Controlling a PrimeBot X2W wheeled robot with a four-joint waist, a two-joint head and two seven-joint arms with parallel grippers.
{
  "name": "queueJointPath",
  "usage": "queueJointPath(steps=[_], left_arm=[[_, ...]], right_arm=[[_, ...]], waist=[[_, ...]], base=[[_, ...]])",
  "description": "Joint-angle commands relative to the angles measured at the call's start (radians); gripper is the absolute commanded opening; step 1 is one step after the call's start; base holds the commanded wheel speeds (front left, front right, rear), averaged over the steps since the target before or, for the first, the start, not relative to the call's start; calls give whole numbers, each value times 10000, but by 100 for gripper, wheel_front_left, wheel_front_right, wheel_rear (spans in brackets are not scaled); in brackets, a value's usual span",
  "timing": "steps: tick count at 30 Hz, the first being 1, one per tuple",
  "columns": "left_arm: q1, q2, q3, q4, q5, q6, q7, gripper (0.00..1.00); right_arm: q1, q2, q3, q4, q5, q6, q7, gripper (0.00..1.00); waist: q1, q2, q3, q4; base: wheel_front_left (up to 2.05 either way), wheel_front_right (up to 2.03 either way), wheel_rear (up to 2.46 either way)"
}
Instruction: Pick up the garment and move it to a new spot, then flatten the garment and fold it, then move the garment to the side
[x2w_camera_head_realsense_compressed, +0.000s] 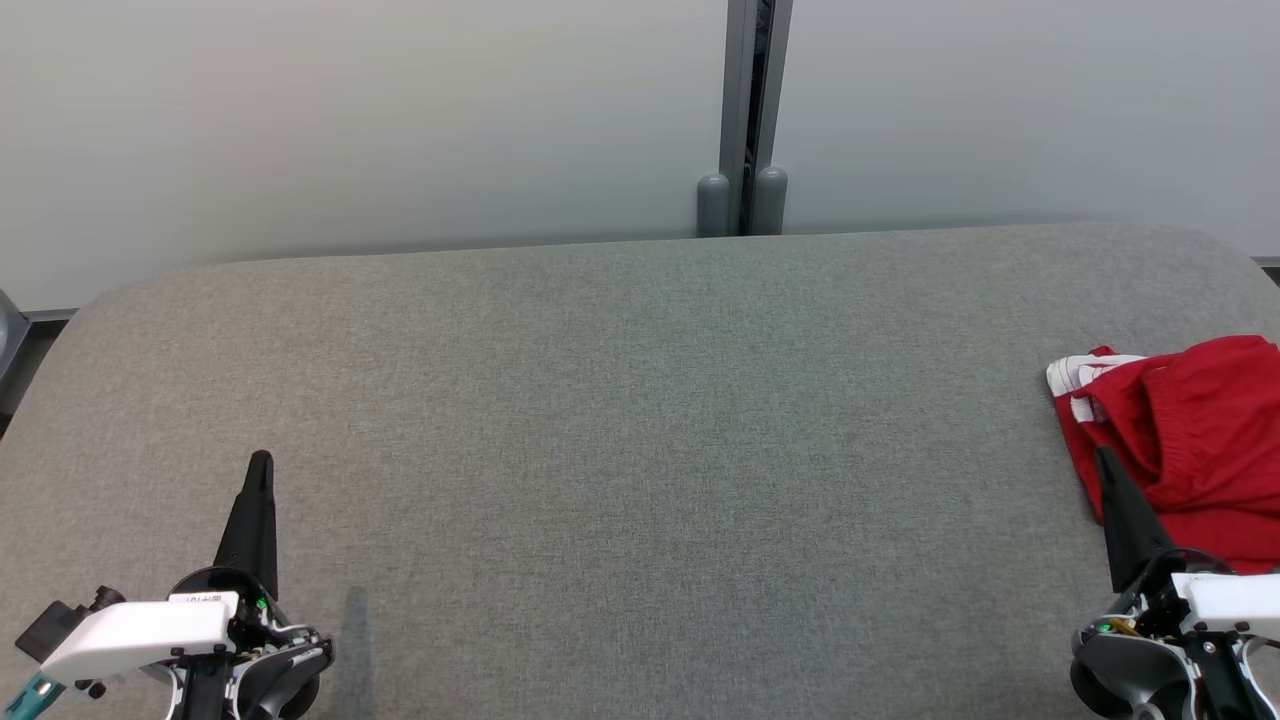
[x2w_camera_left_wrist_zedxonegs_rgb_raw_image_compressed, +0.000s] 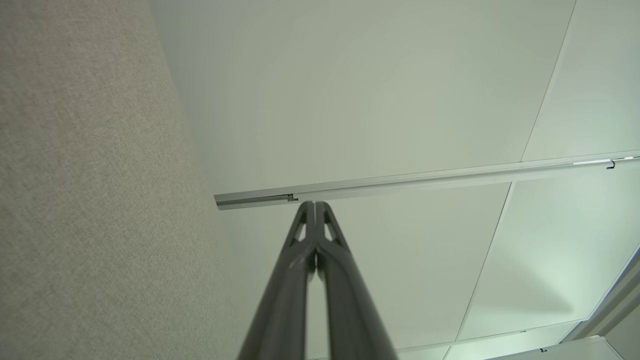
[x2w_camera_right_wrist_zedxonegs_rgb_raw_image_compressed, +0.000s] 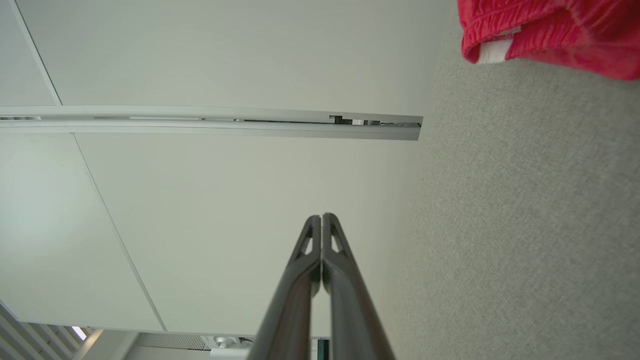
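Right hand (x2w_camera_head_realsense_compressed: 1104, 458), closed, sits just beside the red garment (x2w_camera_head_realsense_compressed: 1210, 430).

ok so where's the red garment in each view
head view: red garment at the right edge, on the grey table.
right wrist view: top right corner, lying on the table.
left wrist view: table at the left, wall ahead.
shared landmark: the metal strip between the wall panels, seen in all three.

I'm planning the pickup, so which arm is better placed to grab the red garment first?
Right. The right gripper is right by the red garment, bunched at the right end of the table; the left gripper is far across it. Both are shut, so it must open first.
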Motion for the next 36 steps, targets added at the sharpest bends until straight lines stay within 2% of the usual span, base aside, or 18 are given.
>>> queueJointPath(steps=[1,36], left_arm=[[-122,53,40,-26,-13,-26,31,0],[-122,54,40,-26,-13,-26,31,0]], right_arm=[[88,-93,-8,-33,26,0,33,0],[89,-94,-7,-33,26,0,33,0]], waist=[[0,-1,0,0],[0,-1,0,0]], base=[[0,0,0],[0,0,0]])
